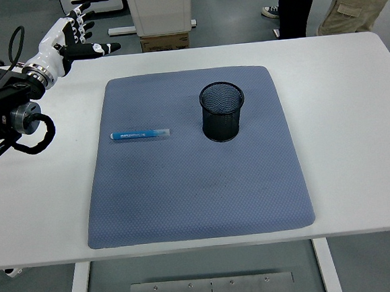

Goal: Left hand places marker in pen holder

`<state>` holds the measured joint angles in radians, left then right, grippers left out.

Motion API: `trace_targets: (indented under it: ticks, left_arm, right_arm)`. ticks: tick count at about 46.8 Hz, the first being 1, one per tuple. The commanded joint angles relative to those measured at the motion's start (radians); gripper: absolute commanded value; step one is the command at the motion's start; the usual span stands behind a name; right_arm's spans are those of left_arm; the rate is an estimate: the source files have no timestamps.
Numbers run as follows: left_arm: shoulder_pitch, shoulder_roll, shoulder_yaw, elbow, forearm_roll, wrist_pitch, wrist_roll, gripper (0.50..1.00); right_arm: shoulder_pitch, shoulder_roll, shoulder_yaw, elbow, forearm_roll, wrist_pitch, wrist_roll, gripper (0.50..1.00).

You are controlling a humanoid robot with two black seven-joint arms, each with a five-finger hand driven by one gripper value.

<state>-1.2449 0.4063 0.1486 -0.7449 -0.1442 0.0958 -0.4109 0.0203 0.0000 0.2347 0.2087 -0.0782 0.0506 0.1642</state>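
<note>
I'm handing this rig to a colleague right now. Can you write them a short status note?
Left hand: open, empty, raised over the table's far left corner. Right hand: not in view.
Blue marker with a white cap end: lying flat on the grey-blue padded mat, left of the holder, apart from it.
Black wire-mesh pen holder: upright on the mat, nothing visible inside.
Done: nothing yet.
Left: grasp the marker, drop it into the holder.

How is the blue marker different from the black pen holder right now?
The marker is blue, slim and solid; the pen holder is black, wide and made of mesh. The marker lies flat on its side, pointing left to right, while the pen holder stands upright with its mouth open. The marker sits to the left of the holder, apart from it. Both rest on the gray-blue mat.
</note>
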Motion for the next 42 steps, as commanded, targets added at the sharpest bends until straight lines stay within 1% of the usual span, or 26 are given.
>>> trace_targets:
  ticks: [1, 4, 8, 10, 21, 30, 34, 39, 42]
  left_arm:
    - [0.002, -0.004, 0.000, -0.001, 0.000, -0.001, -0.005, 1.000]
    - [0.010, -0.003, 0.000, -0.001, 0.000, -0.007, -0.006, 1.000]
    - [0.009, 0.000, -0.004, -0.001, 0.000, -0.040, -0.006, 1.000]
    - [0.007, 0.002, -0.003, -0.001, 0.000, -0.048, -0.006, 1.000]
    - [-0.008, 0.005, -0.003, -0.001, -0.005, -0.054, -0.005, 1.000]
    - [-0.056, 0.005, 0.009, -0.004, 0.000, -0.134, 0.000, 1.000]
    - [-0.105, 0.000, 0.051, -0.014, 0.002, -0.140, 0.004, 1.000]
    - [-0.169, -0.009, 0.161, -0.021, 0.002, -0.140, 0.007, 1.000]
    - [-0.205, -0.033, 0.235, -0.028, 0.002, -0.142, 0.007, 1.000]
  right_arm:
    - [0.000, 0.000, 0.000, 0.001, 0.000, 0.000, 0.000, 1.000]
    - [0.000, 0.000, 0.000, 0.000, 0.000, 0.000, 0.000, 1.000]
    - [0.000, 0.000, 0.000, 0.000, 0.000, 0.000, 0.000, 1.000]
    - [0.000, 0.000, 0.000, 0.001, 0.000, 0.000, 0.001, 1.000]
    - [0.001, 0.000, 0.000, 0.000, 0.000, 0.000, 0.000, 1.000]
    - [0.000, 0.000, 0.000, 0.000, 0.000, 0.000, 0.000, 1.000]
    - [0.000, 0.000, 0.000, 0.000, 0.000, 0.000, 0.000, 1.000]
    - [0.000, 0.000, 0.000, 0.000, 0.000, 0.000, 0.000, 1.000]
    - [0.000, 0.000, 0.000, 0.000, 0.000, 0.000, 0.000, 1.000]
